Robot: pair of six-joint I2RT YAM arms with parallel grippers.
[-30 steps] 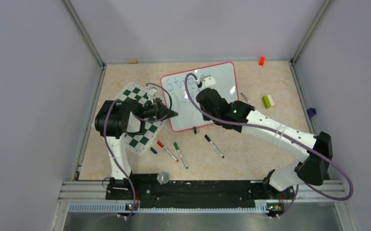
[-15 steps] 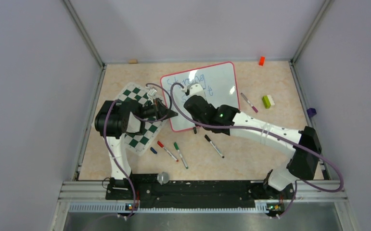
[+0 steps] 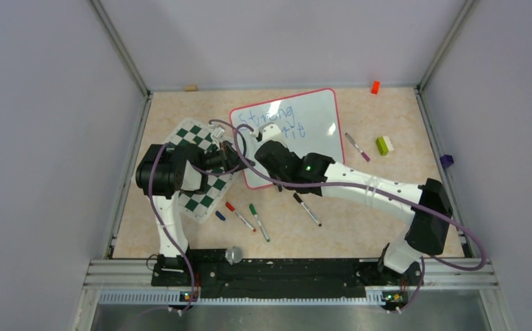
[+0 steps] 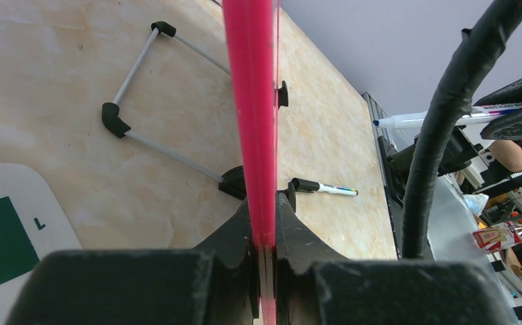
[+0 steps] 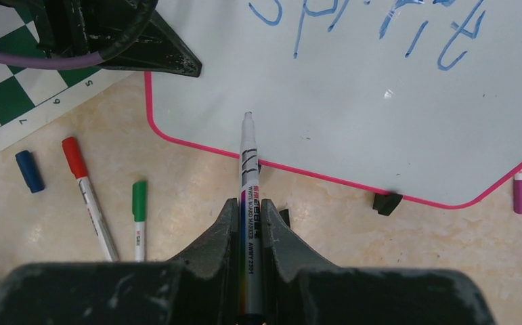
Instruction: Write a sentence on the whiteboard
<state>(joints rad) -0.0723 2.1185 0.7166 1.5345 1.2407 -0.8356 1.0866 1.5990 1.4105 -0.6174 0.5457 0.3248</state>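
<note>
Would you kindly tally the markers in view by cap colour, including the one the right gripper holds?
White marker with red cap: 1
White marker with green cap: 1
White marker with black cap: 1
White marker with purple cap: 1
Uncapped white marker held in the right gripper: 1
Total: 5

Whiteboard [image 3: 318, 127]: glossy white, rounded corners, thin red-pink frame. It sits toward 12 o'clock from table centre, skewed, with its 3 o'clock end farther back. Small black clips on its 6 o'clock long edge.

Sentence [image 3: 266, 114]: blue handwriting, two lines legible, "Strong" over "spirit", in the board's 10 o'clock area. The 3 o'clock side is plain white. The board's 8 o'clock corner is hidden from above.
</note>
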